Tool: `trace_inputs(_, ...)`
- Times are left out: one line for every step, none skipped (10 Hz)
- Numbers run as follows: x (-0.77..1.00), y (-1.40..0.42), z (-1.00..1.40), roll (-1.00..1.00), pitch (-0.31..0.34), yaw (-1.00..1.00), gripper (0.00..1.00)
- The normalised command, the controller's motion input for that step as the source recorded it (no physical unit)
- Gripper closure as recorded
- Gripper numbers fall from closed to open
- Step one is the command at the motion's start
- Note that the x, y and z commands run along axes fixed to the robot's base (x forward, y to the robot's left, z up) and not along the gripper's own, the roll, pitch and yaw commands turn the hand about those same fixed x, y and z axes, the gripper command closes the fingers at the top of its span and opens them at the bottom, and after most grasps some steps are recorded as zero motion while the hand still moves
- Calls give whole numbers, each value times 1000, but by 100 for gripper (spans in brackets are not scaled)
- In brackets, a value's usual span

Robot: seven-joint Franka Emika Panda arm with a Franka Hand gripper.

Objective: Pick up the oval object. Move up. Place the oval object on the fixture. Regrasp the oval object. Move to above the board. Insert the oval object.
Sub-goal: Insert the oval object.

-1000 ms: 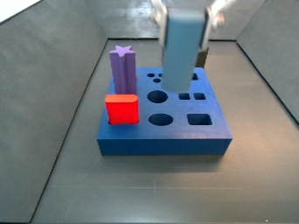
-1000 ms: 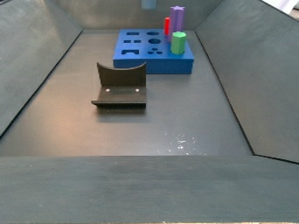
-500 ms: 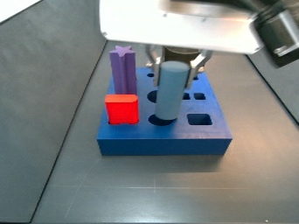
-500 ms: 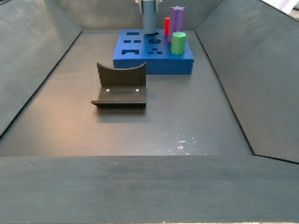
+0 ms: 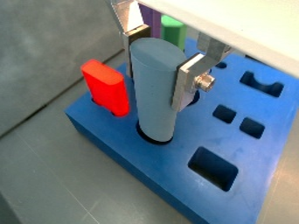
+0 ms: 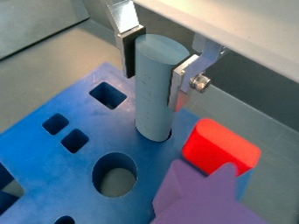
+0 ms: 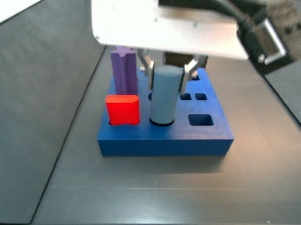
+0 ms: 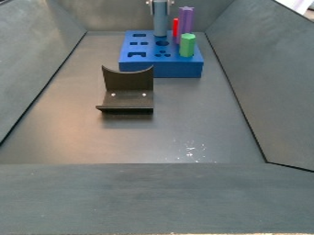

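The oval object [image 5: 156, 92], a smooth grey-blue peg, stands upright between the silver fingers [image 5: 191, 75] of my gripper [image 5: 160, 63], which is shut on its upper part. Its lower end sits in the mouth of a hole in the blue board [image 5: 128, 149]. Both wrist views show this grip, with the oval object [image 6: 156, 92] against the board [image 6: 52, 166]. In a side view the gripper [image 7: 166, 68] hangs over the board [image 7: 165, 139] with the oval object [image 7: 164, 95] beside the purple peg. The dark fixture [image 8: 127, 89] stands apart on the floor, nearer than the board [image 8: 153, 61].
A red block [image 7: 122, 110] and a purple star-topped peg [image 7: 122, 68] stand in the board close beside the held peg. A green peg [image 8: 188, 44] stands at another corner. Open holes [image 5: 216, 166] lie nearby. Sloping grey walls [image 8: 50, 64] enclose the floor.
The gripper has come down with the oval object: a second ago it hung well above the board, now its lower end meets a hole. Nothing else has moved.
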Motion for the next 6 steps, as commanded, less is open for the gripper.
trace_inputs(0, 0, -663, 0, -107, 17, 100)
trace_inputs(-11, -140, -834, -3, -120, 34, 100)
trace_inputs(0, -149, -906, 0, -117, 17, 100)
trace_inputs(0, -189, -869, 0, -124, 0, 100)
trace_inputs(0, -80, -323, -107, -89, 0, 100)
trace_inputs(9, -69, 46, 133, 66, 0, 100)
